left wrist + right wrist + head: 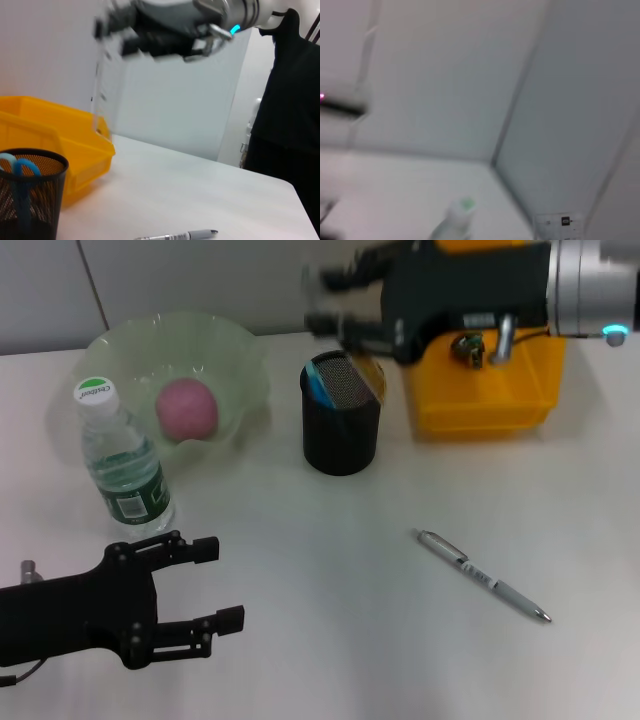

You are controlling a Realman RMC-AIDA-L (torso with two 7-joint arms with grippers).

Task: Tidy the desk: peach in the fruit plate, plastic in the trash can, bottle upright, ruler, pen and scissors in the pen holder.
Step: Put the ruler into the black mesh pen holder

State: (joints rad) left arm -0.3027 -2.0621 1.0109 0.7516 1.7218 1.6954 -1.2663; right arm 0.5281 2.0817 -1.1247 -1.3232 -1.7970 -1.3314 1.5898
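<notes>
Silver pen (482, 575) lying loose well below right end effector (335, 302), fingers partly closed, most likely holding something; could roll away under a clumsy pinch.

Pink peach (186, 408), green plate (240, 360), yellow bin (500, 390), blk mesh holder (341, 430).

One water bottle (124, 462), one peach (186, 408) in one green fruit plate (243, 352), one black mesh pen holder (341, 430) with one pair of blue-handled scissors (320, 383), one yellow bin (490, 390) and one pen (482, 575) share the white worktop (330, 600).
</notes>
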